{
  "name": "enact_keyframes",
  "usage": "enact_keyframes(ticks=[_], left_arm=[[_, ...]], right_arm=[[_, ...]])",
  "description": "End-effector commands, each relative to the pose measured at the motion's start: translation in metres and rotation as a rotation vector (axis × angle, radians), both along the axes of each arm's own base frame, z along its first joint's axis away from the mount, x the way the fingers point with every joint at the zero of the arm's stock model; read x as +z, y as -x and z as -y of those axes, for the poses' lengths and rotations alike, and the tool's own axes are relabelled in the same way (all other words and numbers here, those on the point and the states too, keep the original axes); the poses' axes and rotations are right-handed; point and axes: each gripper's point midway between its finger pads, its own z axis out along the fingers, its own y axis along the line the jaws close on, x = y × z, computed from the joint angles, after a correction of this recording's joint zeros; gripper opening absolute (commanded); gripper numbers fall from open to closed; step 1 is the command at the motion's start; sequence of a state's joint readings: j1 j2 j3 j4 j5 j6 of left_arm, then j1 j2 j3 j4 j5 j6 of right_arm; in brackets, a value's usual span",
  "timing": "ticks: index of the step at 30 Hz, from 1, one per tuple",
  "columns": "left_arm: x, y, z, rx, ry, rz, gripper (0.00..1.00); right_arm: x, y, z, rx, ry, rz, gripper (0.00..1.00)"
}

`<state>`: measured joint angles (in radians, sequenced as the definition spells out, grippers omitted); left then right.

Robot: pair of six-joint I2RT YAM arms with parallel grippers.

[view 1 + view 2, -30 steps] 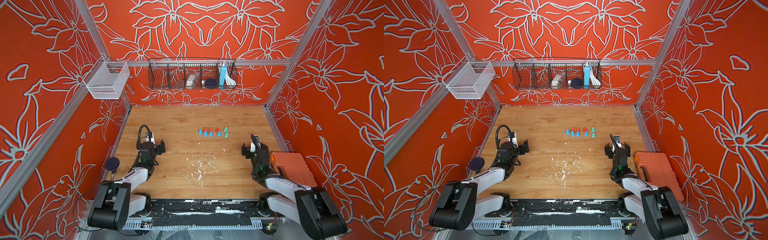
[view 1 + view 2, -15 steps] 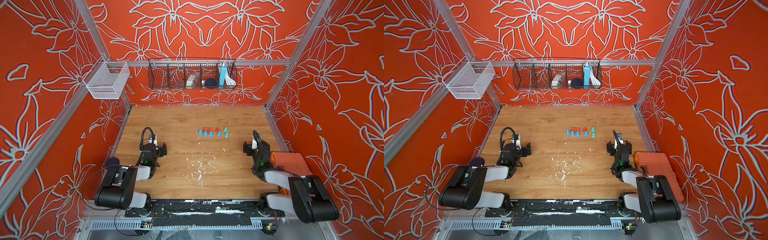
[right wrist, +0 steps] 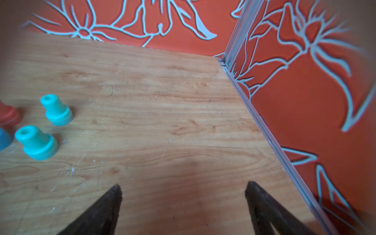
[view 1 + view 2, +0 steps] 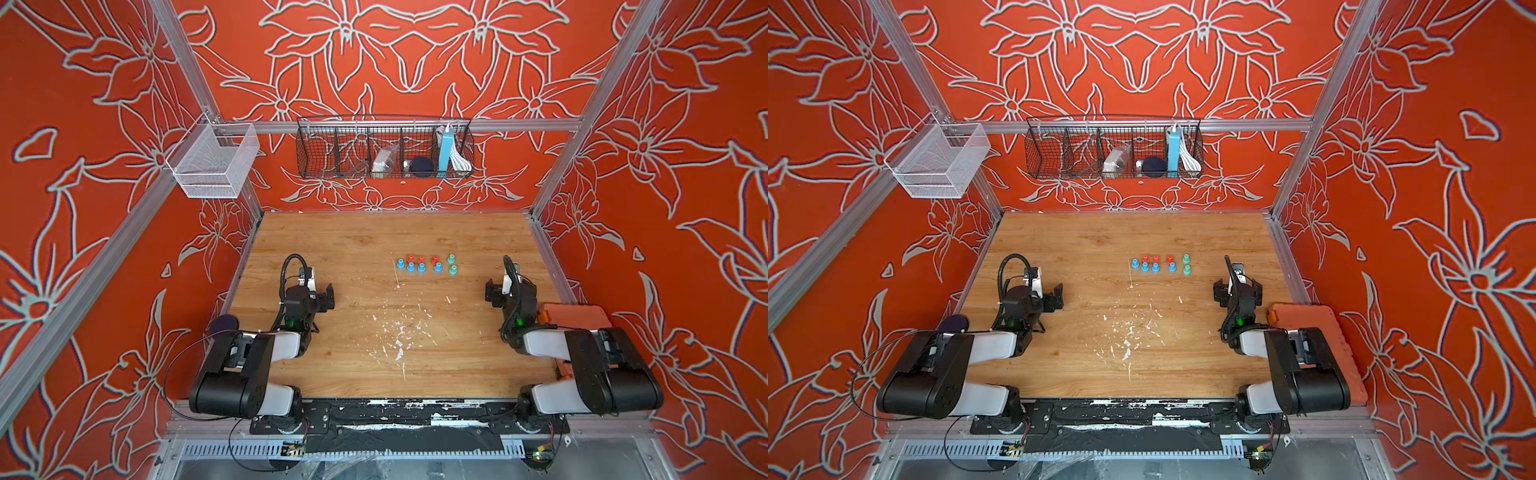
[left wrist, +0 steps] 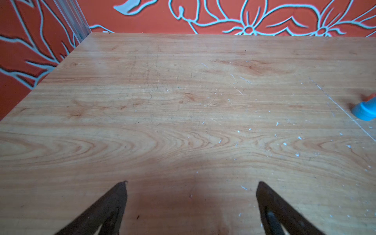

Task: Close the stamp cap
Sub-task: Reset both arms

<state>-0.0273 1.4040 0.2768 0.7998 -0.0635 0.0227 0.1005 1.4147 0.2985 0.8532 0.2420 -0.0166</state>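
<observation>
- The stamps [image 4: 426,264] stand upright in two short rows on the bench [image 4: 374,241], right of centre toward the back. They are probably grouped there so either arm can reach them, and none is held.
- The left arm [image 4: 301,301] sits low at the bench's left side, its jaws apart and empty over bare wood. A blue stamp [image 5: 365,110] shows only at the edge of its wrist view.
- The right arm [image 4: 515,299] is nearer the rows, its jaws likewise spread and empty, with two teal stamps [image 3: 35,142] close by.
- Which piece lacks its cap cannot be told.
</observation>
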Motion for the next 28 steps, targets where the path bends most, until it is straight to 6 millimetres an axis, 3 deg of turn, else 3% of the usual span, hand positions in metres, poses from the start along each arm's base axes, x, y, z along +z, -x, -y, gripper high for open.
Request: enact_keyframes(ticks=[1, 28], left_arm=[[0.0068, -0.0053, -0.0002, -0.017, 0.001, 0.019, 0.99], [0.0064, -0.0080, -0.0041, 0.001, 0.012, 0.006, 0.99]], right_arm=[[-0.0025, -0.0013, -0.0001, 0.014, -0.008, -0.021, 0.97], [-0.0021, -0.0019, 0.0001, 0.013, -0.008, -0.019, 0.97]])
